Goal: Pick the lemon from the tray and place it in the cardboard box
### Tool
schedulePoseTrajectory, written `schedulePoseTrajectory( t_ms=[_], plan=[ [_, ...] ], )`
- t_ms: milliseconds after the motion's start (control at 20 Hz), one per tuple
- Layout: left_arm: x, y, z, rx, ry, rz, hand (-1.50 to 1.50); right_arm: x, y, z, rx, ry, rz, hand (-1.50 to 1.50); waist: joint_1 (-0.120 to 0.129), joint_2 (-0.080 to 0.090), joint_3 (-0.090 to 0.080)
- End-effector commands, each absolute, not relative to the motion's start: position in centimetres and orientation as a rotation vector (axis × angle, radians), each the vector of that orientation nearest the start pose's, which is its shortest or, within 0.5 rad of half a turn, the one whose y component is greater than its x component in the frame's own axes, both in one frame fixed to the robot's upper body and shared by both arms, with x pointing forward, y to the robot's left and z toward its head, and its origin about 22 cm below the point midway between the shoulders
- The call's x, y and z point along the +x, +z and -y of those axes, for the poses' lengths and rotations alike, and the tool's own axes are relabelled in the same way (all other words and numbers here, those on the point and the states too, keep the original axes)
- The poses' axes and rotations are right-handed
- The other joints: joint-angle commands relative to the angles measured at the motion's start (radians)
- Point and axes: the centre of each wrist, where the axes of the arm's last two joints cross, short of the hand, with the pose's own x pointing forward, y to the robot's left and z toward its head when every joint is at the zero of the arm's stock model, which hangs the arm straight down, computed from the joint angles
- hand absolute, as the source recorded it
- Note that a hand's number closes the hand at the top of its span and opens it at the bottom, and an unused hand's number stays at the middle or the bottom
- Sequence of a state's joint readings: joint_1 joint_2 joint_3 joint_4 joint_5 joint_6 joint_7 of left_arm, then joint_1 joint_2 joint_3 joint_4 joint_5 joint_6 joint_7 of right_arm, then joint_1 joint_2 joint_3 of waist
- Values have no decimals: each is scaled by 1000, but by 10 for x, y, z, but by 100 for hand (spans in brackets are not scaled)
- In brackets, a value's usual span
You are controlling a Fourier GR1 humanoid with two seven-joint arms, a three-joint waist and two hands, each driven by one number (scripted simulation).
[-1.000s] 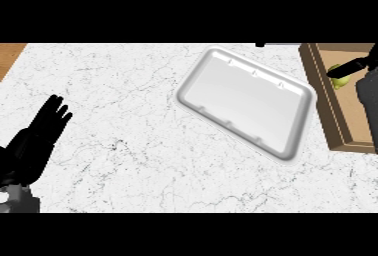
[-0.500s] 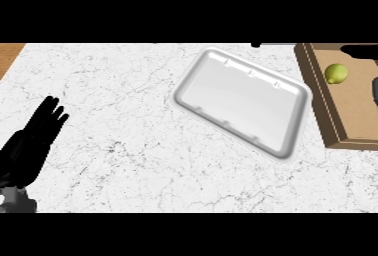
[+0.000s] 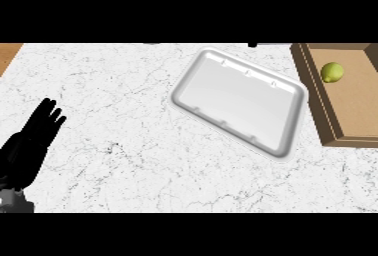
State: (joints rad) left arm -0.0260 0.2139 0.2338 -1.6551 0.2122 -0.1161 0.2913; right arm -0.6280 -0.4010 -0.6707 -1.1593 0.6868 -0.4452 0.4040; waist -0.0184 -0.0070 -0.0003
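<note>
While I look down from the head cam, nearest to me at lower left is the left hand (image 3: 33, 137), held above the marble counter (image 3: 125, 165) w/ fingers straight and released, pointing up-view, holding nothing. Grey forearm barely shows at the bottom-left corner. Right hand isn't visible anywhere, so I can't tell its fingers.

Further out, approx centre-right, sits the white tray (image 3: 240, 102), turned at an angle to the counter edge, nothing lying in it. Just beside its right corner, at the right edge of view, is the cardboard box (image 3: 314, 95), open top, brown walls; I can't tell if tray and box touch.

Farthest out, the lemon (image 3: 331, 72) lies inside the box, on its floor toward the far end, near the left wall. It's yellow-green, well apart from the left hand.
</note>
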Motion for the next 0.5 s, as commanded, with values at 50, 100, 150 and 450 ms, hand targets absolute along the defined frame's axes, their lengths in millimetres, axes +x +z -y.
schedulePoseTrajectory(
  t_ms=[50,100,150,450],
  plan=[
    [244,44,-328,80,69,1418,0,288,157,429,-1214,-445,1328,-150,0,2,0],
    [234,53,-319,67,64,1439,0,273,149,425,-1224,-455,1330,-150,3,1,0],
    [236,62,-322,54,66,1450,0,284,177,421,-1228,-461,1338,-150,13,4,0],
    [242,61,-330,70,46,1455,0,250,149,459,-1233,-454,1328,-150,18,6,0]
  ],
)
